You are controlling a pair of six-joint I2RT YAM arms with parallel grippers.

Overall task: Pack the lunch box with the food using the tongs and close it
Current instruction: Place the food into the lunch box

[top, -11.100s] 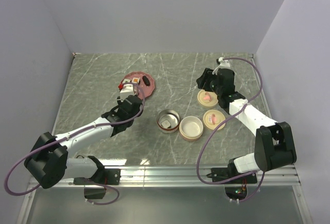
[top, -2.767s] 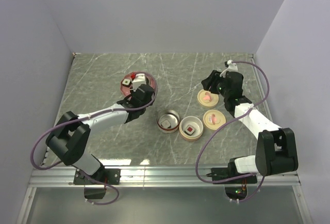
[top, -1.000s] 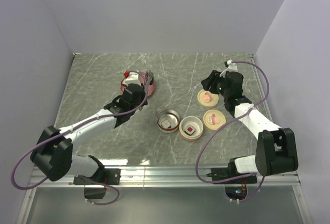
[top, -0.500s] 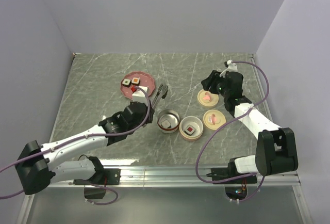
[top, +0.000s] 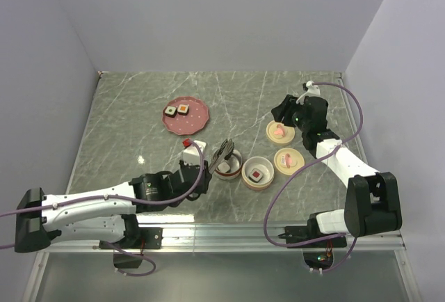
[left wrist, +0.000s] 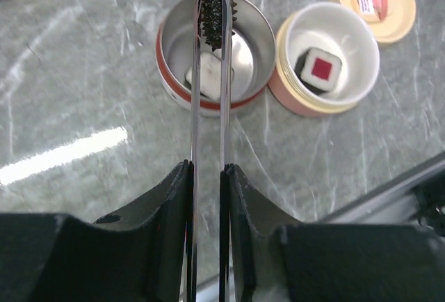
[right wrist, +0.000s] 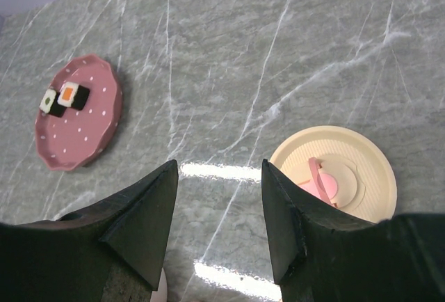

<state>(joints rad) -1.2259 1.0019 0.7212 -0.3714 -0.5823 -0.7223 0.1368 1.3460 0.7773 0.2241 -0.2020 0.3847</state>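
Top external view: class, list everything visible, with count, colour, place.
table: one, grey marble, underneath
plate: one, pink dotted, far left
tin: one, silver, centre
bowl: one, cream, right of tin
sushi pieces: four visible; two on plate, white one in tin, red-topped one in bowl
lids: two, cream, pink handles, right
tongs: one, silver, tips over tin
left claw: shut on tongs
right claw: open, near far lid

A dark pink plate [top: 192, 123] with pale dots sits toward the far left of the grey, white-veined tabletop [top: 125, 131]. Plain pale walls [top: 222, 17] close it in on three sides.
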